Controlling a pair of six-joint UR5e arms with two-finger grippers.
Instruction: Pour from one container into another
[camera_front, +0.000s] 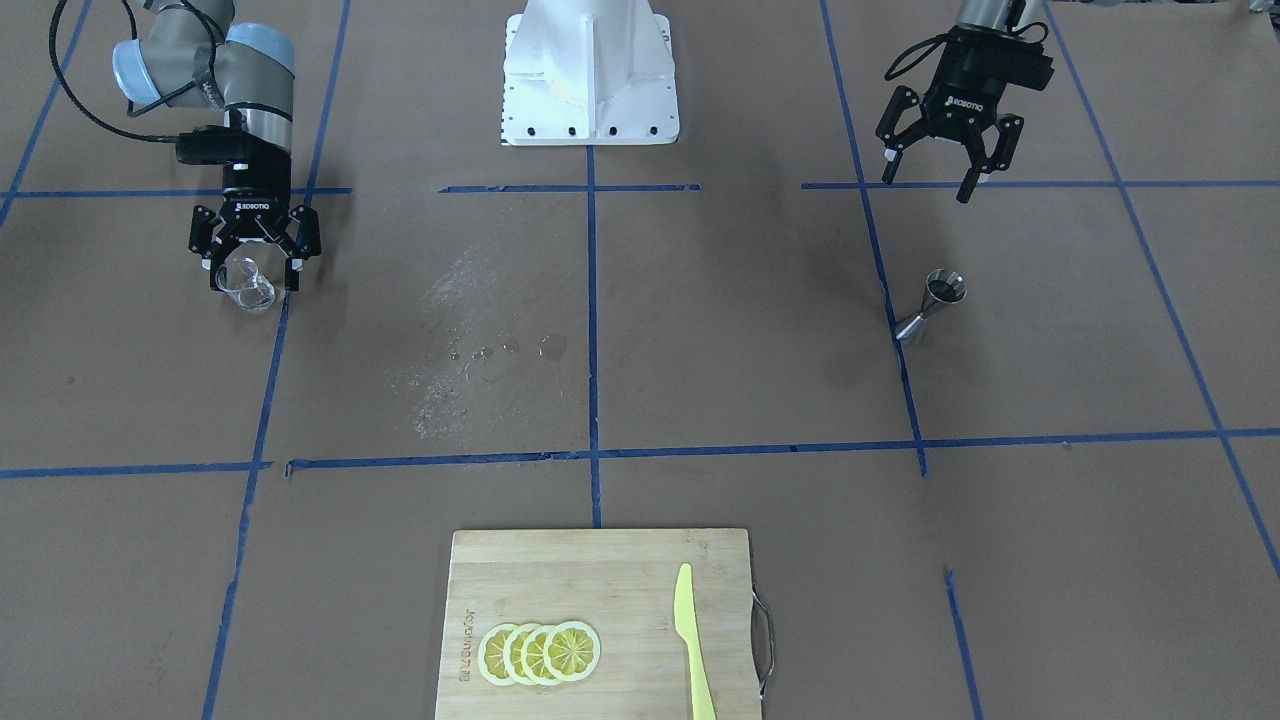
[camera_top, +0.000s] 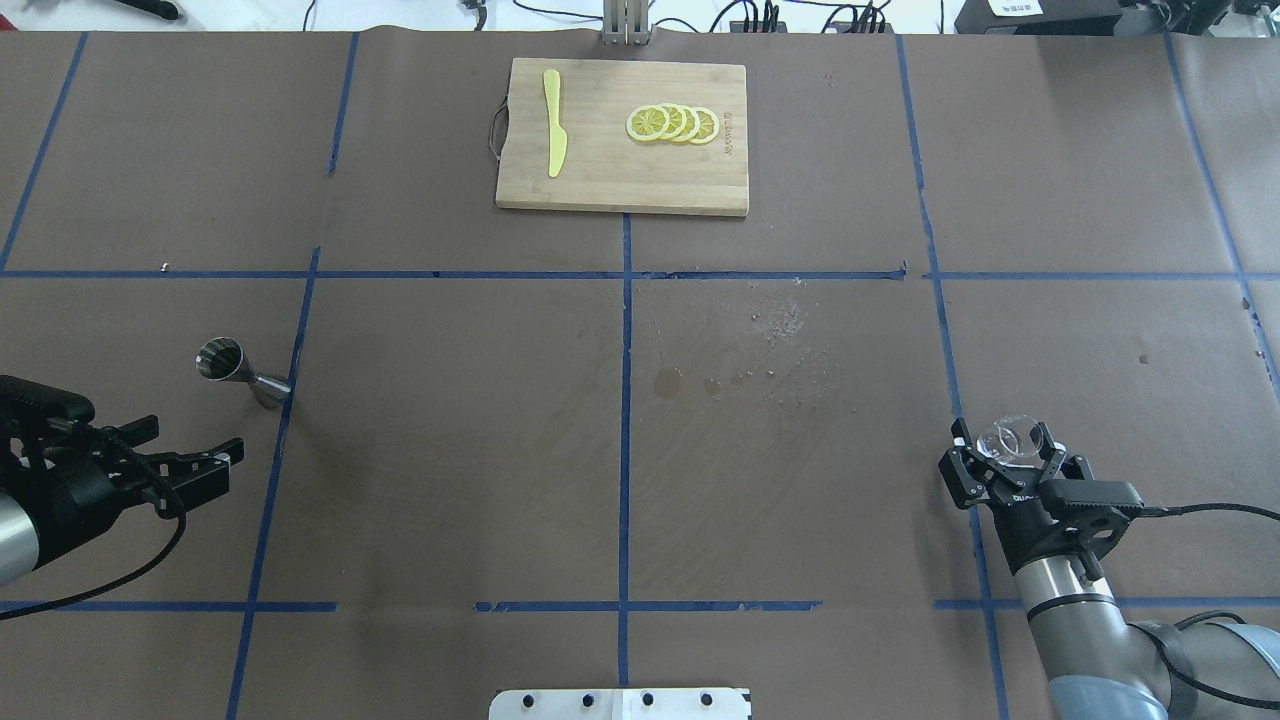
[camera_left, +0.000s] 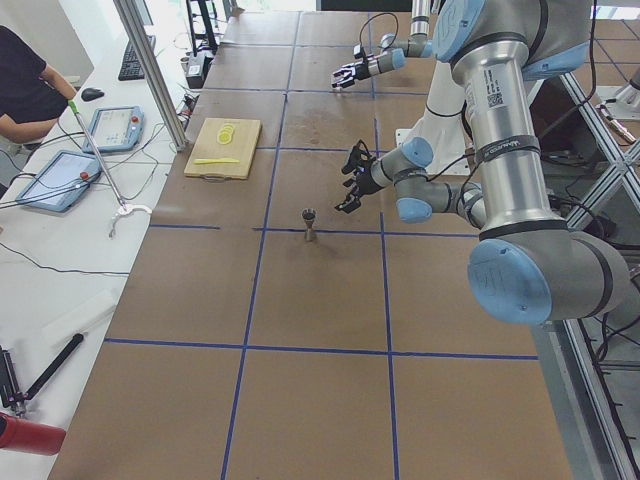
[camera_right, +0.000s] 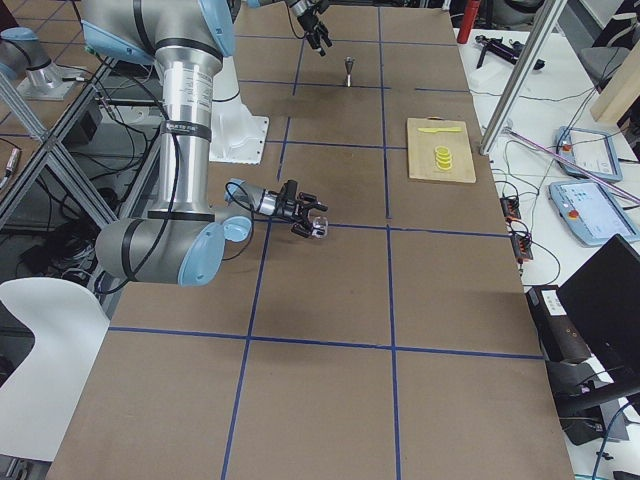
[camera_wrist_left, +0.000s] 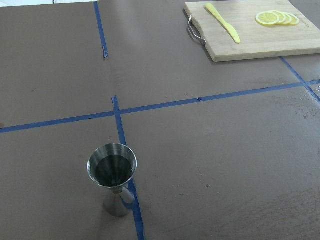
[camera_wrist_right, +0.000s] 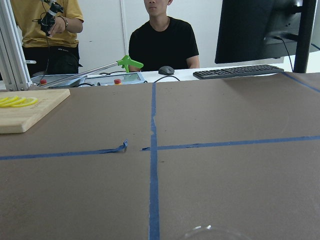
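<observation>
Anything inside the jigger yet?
The jigger stands upright on the table. Its upper cone looks dark and glossy inside, with nothing solid in it. Whether it holds liquid I cannot tell. The lower cone faces down onto the table, so its inside is hidden.

A steel jigger (camera_wrist_left: 112, 176) stands upright on the brown surface (camera_wrist_left: 225, 165) at about 7 o'clock in the view, wide mouth up, with a narrow waist above a smaller base cone. The inside of the upper cup looks dark and glossy; whether it holds liquid cannot be told. Its base sits on a strip of blue tape (camera_wrist_left: 121, 135) that runs toward 12 o'clock and meets a second strip crossing from 9 to 3 o'clock. Well apart, at 1 to 2 o'clock, lies a wooden cutting board (camera_wrist_left: 260, 45) with a metal handle (camera_wrist_left: 195, 31) on its 9 o'clock edge. A yellow knife (camera_wrist_left: 222, 22) lies on the board, with overlapping lemon slices (camera_wrist_left: 276, 18) at 3 o'clock from it.
</observation>
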